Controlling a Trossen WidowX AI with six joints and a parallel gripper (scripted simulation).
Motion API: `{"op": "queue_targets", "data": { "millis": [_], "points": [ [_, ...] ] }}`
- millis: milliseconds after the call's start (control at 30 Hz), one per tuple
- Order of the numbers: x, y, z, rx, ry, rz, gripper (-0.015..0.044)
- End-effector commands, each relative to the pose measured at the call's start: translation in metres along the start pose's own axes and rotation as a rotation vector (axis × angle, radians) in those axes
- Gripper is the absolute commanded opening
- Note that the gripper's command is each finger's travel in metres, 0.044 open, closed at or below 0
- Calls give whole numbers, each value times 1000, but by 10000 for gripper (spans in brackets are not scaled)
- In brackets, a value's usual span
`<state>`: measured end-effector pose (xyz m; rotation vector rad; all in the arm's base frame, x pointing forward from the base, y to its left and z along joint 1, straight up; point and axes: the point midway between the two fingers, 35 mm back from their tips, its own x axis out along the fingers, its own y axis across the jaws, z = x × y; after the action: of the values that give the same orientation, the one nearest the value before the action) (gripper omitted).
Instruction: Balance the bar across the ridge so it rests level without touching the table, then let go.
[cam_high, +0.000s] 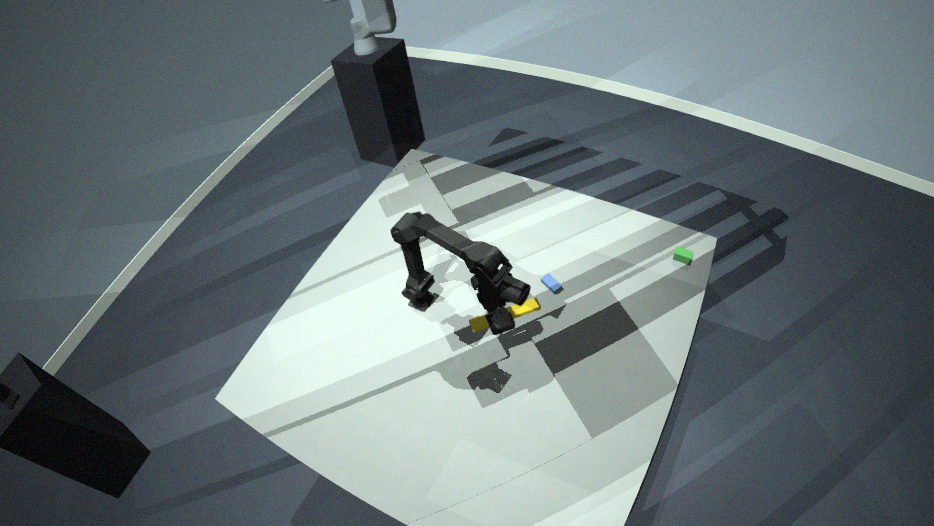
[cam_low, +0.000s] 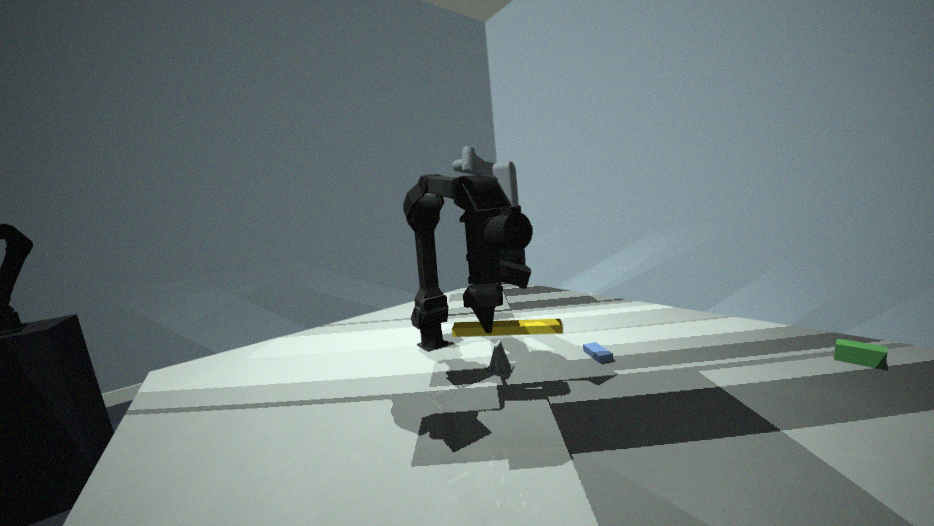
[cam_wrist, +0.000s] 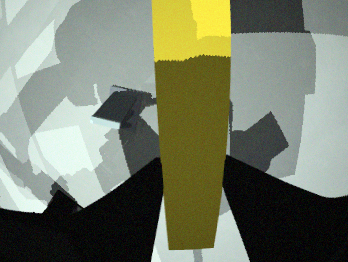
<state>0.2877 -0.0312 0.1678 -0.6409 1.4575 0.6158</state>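
Yellow runs lengthwise between my two fingers: I have my pincer (cam_high: 501, 321) (cam_low: 488, 326) (cam_wrist: 191, 163) clamped on the bar (cam_high: 526, 307) (cam_low: 541, 326) (cam_wrist: 192, 115), an end reaching out on either side of me. It looks close to level in the exterior view, raised off the desk (cam_high: 339, 313) (cam_low: 261, 450) (cam_wrist: 327, 125).

What matters now is the ridge (cam_low: 500, 361). From the exterior view I see its dark triangular end below the bar and slightly right of my fingertips, with daylight between them. I judge that its crest runs roughly crosswise to the bar's long axis, which is what I want. From above my own body hides it, and in the wrist view I cannot make it out for certain, so how well centred I am remains a guess.

Next, I think, comes a small correction to bring the bar's middle over that crest, then a straight, slow descent. If I open with the middle off to one side, the heavier end will likely tip onto the desk. I should part my fingers evenly, only once the ridge bears the weight.
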Motion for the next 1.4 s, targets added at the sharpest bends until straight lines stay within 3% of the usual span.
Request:
{"op": "queue_targets", "data": {
  "millis": [0, 633, 1367],
  "points": [
    [-1, 16, -3, 59, -7, 0, 0],
    [6, 83, -22, 283, -4, 7, 0],
    [36, 85, -22, 286, -4, 7, 0]
  ]
}}
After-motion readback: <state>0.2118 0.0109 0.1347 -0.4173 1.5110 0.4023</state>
